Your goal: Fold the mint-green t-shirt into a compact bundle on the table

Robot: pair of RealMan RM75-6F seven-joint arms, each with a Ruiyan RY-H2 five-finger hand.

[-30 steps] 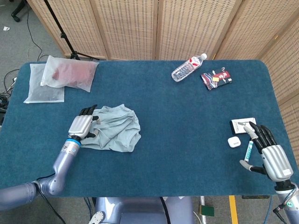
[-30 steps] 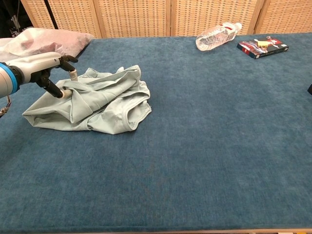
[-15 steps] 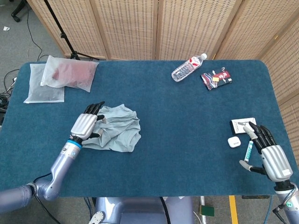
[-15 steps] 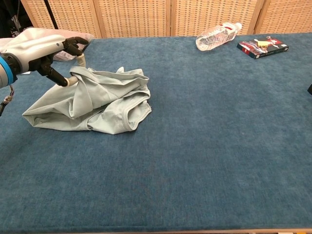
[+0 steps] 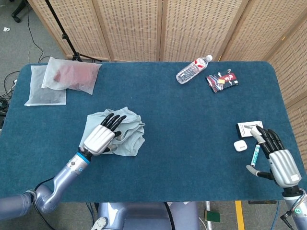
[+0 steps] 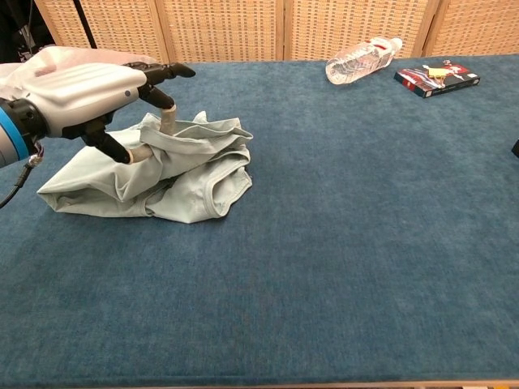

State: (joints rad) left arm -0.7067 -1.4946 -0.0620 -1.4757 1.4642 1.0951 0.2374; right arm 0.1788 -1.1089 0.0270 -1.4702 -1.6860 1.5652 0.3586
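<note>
Two views: my left robot hand point(image 5: 101, 136) pinches a fold of the mint-green t-shirt point(image 5: 127, 132), bunched left of centre on the blue tabletop point(image 5: 192, 124).
Only the head view shows my right robot hand point(image 5: 277, 160), fingers apart, empty; wicker screens point(image 5: 144, 28) stand behind.

The mint-green t-shirt point(image 5: 125, 134) lies crumpled in a loose heap on the table's left half.

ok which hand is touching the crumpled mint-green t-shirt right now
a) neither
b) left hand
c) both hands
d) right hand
b: the left hand pinches a fold of the crumpled mint-green t-shirt, while the right hand sits far off by the table's right edge.
</note>
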